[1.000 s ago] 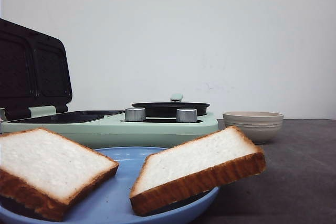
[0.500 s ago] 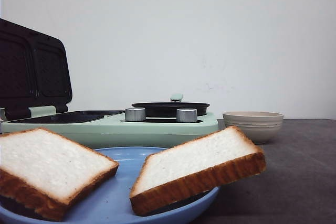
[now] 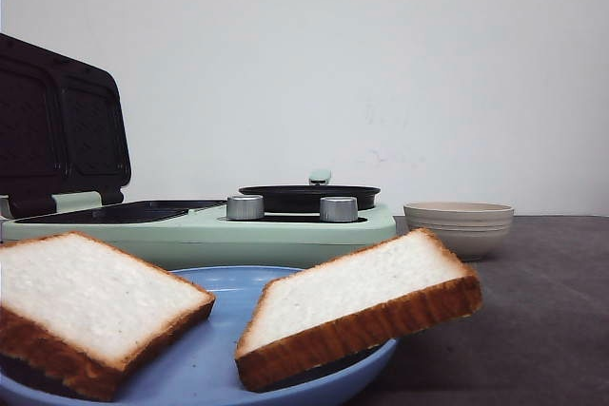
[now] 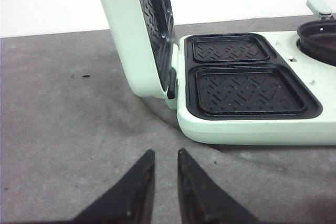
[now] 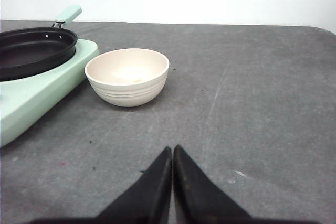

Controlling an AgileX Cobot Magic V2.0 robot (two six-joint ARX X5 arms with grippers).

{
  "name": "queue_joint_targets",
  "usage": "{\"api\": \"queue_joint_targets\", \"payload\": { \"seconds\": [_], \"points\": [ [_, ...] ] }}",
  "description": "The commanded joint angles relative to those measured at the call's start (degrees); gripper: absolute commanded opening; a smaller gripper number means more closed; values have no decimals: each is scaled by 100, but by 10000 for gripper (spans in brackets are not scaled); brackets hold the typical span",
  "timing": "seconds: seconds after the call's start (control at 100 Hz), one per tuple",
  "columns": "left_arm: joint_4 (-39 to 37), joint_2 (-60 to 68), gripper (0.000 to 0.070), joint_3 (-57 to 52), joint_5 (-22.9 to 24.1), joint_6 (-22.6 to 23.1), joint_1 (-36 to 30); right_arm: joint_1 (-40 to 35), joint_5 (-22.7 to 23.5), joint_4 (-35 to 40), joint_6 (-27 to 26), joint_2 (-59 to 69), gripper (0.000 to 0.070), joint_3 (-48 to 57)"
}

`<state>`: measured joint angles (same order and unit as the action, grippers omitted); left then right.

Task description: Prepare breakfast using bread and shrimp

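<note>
Two bread [image 3: 357, 306] slices on plate [image 3: 219, 368] — outside both wrist views

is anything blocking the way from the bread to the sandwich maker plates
Nothing visible does. The lid stands open and both grill plates are bare. The two bread slices lie on the blue plate just in front of the sandwich maker.

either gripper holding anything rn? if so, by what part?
Nothing held. Left gripper has a slight gap with only cloth behind it; right gripper is shut on nothing. Both bread slices sit untouched on the blue plate.
</note>
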<state>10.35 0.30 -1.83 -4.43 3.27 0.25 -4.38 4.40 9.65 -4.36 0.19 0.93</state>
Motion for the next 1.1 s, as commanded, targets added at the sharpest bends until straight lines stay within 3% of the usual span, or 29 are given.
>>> {"api": "queue_joint_targets", "payload": {
  "seconds": [0.0, 0.16, 0.43, 0.56, 0.74, 0.92, 1.09],
  "points": [
    [35, -7, 0, 90, -7, -476, 7, -2, 2, -52, -111, 2, 0, -22],
    [9, -7, 0, 85, 15, -1609, 7, -2, -105, -52, -278, 2, 0, -22],
    [42, 9, 5, -306, -13, -3123, 7, -2, -188, 286, -1805, 9, 0, 243],
    [157, 225, 10, -745, -236, -3195, 7, -2, -170, 575, -2234, 120, 0, 601],
    [636, 1198, 10, -1652, -411, -3185, 7, -2, 326, 798, -2813, 929, 0, 1165],
    [863, 2592, 10, -2507, -1355, -3077, 4, -2, 1331, 907, -2844, 2339, 0, 1836],
    [1257, 3407, 10, -2946, -1976, -3077, 4, -2, 1661, 946, -2752, 3202, 0, 2302]
  ]
}}
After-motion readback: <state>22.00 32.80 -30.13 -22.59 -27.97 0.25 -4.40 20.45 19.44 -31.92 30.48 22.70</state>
